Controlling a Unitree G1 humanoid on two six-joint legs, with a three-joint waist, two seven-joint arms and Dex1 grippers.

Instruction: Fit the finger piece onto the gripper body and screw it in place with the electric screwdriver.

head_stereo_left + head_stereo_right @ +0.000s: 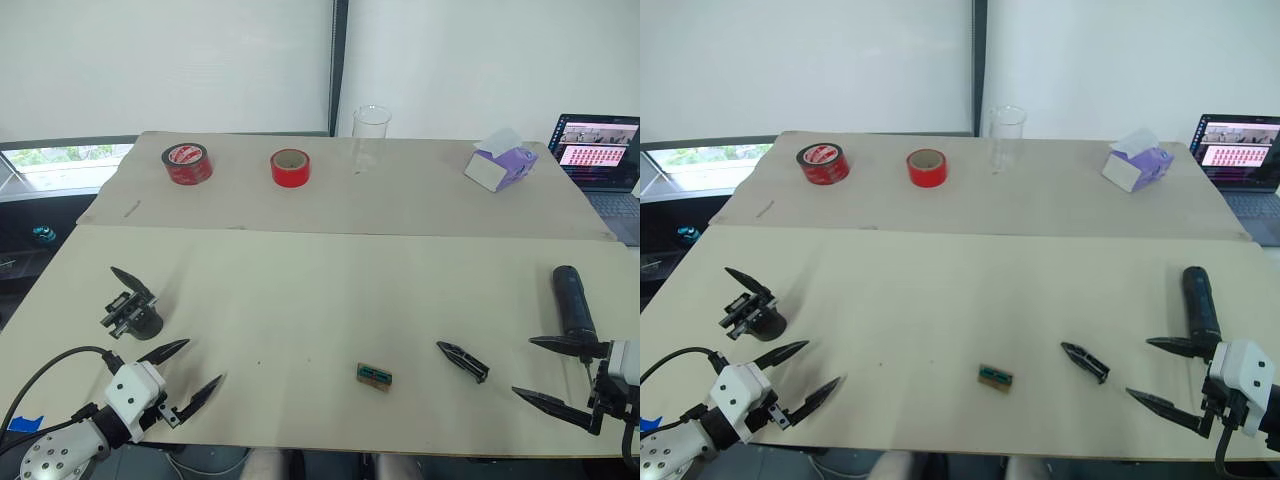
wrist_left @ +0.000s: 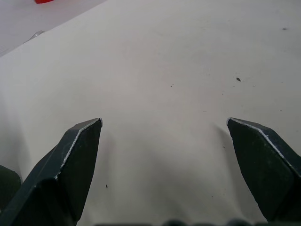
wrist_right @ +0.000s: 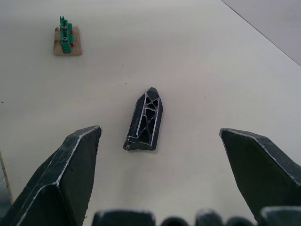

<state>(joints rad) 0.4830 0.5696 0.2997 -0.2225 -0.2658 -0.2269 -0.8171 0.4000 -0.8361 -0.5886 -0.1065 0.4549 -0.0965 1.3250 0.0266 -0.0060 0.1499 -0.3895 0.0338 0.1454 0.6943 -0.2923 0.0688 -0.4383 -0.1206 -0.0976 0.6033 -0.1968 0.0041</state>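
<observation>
A pale table [image 1: 320, 300] is carrying everything, with a sheet of brown cardboard [image 1: 400, 200] covering its far part. On the cardboard, two rolls of red tape [image 1: 187, 163] [image 1: 291, 167] are lying side by side toward the left, a clear glass [image 1: 371, 135] is standing upright near the middle, and a purple tissue box [image 1: 500, 165] is sitting to the right. A laptop [image 1: 600, 160] is sitting open at the far right edge.

On the near part, the gripper body [image 1: 131, 308] is resting at the left. A small green block [image 1: 374, 376] is lying near the front edge, the finger piece [image 1: 462, 360] is lying just to its right, and the electric screwdriver [image 1: 573, 298] is lying at the far right.
</observation>
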